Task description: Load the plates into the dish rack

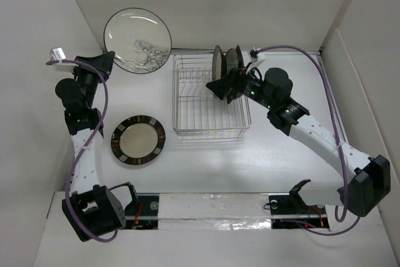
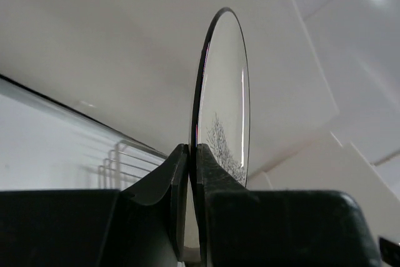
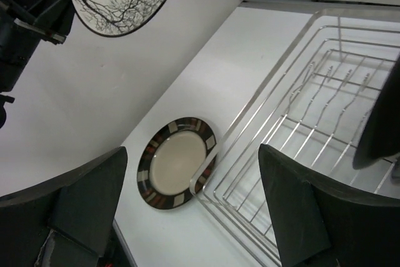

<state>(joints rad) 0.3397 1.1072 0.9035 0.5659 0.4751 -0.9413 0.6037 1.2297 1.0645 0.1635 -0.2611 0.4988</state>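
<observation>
Left pincer (image 2: 190, 154) pinches the tree plate (image 2: 228, 92) by its rim; I judge it stiff, slick, breakable. Right pincer (image 3: 192, 153) gapes empty.

Three plates (image 1: 218, 62) in rack (image 1: 201, 112); another plate (image 1: 138, 140) left.

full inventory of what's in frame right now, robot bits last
tree plate: 1, pale with black tree print and dark rim, held off the table, left of the rack's far corner
banded plate: 1, cream centre with dark banded rim, flat on the table left of the rack
racked plates: 3, dark, upright at the rack's far end
dish rack: 1, silver wire, mid-table
table: 1, white
left gripper: shut on the tree plate's rim
right gripper: open, over the rack
</observation>
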